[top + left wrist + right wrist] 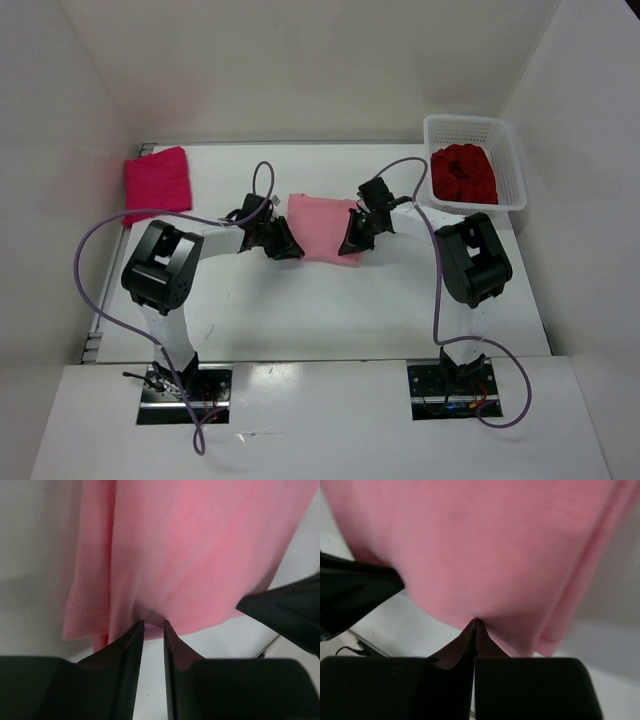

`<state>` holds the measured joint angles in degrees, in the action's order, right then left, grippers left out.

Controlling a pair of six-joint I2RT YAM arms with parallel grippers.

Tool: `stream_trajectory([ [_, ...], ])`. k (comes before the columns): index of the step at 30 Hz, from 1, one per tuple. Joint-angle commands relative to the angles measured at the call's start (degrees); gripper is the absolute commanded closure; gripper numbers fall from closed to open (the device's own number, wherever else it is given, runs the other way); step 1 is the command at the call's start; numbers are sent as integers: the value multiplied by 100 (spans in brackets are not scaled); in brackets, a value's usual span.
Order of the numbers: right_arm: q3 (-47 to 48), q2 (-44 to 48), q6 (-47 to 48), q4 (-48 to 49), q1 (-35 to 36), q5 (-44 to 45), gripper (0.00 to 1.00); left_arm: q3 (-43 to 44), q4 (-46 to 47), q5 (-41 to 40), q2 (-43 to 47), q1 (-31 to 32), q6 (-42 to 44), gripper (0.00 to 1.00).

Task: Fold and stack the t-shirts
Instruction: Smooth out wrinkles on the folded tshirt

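Nearest the lens, the left gripper (pixel 153 624) is seen with its ribbed black fingers (pixel 129 652) set narrowly apart. Their tips are pressed to the near hem of the salmon pink t-shirt (pixel 322 228), where a small pucker is raised; no firm hold is shown. The right gripper (pixel 475 622) is closed tight at the same hem, further right, and whether cloth is caught in it cannot be told. This shirt is laid folded at the middle of the table (pixel 320 310), between the two arms. A bright magenta-red t-shirt (pixel 157 180) is laid folded at the far left, well apart, and a dark crimson t-shirt (pixel 463 172) is bunched in the white mesh basket (pixel 510 170) at the far right. The pink cloth is judged light, thin and limp, so sagging is to be expected. It would best be pinched through all layers at both near corners at once.
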<state>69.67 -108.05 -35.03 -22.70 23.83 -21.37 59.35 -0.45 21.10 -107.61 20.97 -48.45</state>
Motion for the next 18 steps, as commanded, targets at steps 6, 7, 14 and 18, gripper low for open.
stream_trajectory([
  [6, -867, 249, -66, 582, -160, 238, 100, -1346, 476, 166, 932, 162, -279, 63],
  [7, -937, 319, -5, 530, -160, 177, 100, -1400, 415, 244, 1092, 162, -279, 60],
  [14, -727, 854, 233, 12, -160, 229, 84, -1067, -465, -273, 2297, -83, 195, 24],
  [18, -507, 1294, 347, -164, -221, 54, 62, -515, -465, -579, 1756, -471, 590, 20],
])
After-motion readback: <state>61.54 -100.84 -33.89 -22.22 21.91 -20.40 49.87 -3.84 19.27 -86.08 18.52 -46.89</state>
